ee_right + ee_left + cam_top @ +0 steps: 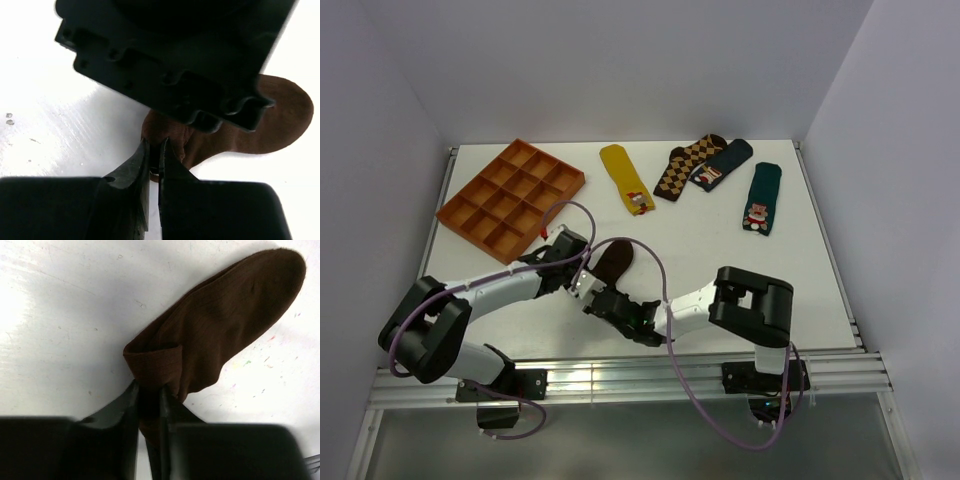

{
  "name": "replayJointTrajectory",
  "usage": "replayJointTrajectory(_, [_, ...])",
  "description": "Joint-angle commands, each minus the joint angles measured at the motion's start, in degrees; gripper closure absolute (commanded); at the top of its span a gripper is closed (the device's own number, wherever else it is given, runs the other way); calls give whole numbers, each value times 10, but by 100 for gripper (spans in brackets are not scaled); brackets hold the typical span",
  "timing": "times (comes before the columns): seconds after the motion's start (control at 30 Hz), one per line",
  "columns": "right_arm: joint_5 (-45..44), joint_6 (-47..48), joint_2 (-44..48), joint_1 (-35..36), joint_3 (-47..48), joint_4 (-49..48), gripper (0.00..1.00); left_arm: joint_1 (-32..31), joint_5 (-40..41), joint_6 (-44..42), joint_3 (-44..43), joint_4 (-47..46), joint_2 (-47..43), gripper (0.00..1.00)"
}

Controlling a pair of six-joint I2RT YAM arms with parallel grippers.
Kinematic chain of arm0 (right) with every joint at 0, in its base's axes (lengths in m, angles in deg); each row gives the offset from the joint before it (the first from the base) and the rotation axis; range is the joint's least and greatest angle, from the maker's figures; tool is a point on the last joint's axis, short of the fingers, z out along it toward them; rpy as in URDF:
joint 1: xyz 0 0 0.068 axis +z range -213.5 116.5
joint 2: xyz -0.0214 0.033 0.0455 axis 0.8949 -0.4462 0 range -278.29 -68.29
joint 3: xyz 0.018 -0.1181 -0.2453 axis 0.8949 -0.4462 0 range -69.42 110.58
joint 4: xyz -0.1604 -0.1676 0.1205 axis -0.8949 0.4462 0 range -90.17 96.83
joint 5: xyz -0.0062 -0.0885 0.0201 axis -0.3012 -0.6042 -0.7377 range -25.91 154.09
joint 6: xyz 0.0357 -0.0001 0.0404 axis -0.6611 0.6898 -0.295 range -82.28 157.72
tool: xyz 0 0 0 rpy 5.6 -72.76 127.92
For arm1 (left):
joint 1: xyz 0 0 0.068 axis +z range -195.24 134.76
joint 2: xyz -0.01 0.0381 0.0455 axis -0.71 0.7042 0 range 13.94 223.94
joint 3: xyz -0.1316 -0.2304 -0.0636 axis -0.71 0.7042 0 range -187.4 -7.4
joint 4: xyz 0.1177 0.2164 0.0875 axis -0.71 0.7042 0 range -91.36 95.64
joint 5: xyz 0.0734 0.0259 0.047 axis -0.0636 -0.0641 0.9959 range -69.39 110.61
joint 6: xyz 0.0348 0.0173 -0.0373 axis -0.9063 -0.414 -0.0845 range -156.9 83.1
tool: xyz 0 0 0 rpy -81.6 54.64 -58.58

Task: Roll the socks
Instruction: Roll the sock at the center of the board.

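Left pincer (149, 390) clenched on folded end of brown sock (220, 325) | right pincer (155, 146) nipping the same end, jaws almost together | sock lies on white worktop (60, 315), near the middle, between both arms

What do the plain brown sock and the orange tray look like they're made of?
Sock: knit fabric with a matte finish. Fine ribbing shows in the left wrist view, and the fabric folds softly into a roll at the gripped end.
Tray: rigid, probably plastic. It is an even matte orange with thin, straight dividers. Painted wood can't be ruled out from this view.
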Motion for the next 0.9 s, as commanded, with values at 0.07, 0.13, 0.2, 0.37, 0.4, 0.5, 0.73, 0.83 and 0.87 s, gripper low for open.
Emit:
replayJointTrajectory(0.07, [122,-53,46,-45,-11,61,100,8,-18,-20,-3,29,-27,47])
replayJointTrajectory(0.13, [159,-64,65,-70,-7,90,100,13,-14,-20,1,28,-54,40])
replayJointTrajectory(0.2, [213,-73,78,-87,-4,110,100,27,-14,-19,8,24,-77,32])
replayJointTrajectory(0.37, [311,-99,84,-135,8,142,100,58,-15,-4,45,10,-126,30])
replayJointTrajectory(0.4, [329,-103,83,-141,14,148,100,61,-16,-1,53,-4,-134,30])
replayJointTrajectory(0.5, [394,-116,75,-167,37,173,100,64,-26,5,83,-34,-162,30])
replayJointTrajectory(0.73, [553,-164,32,-222,81,198,100,64,-54,16,132,-96,-159,31])
replayJointTrajectory(0.83, [574,-179,19,-244,89,200,100,64,-54,24,146,-120,-154,31])
replayJointTrajectory(0.87, [574,-180,16,-247,95,207,100,64,-54,28,150,-124,-154,31])
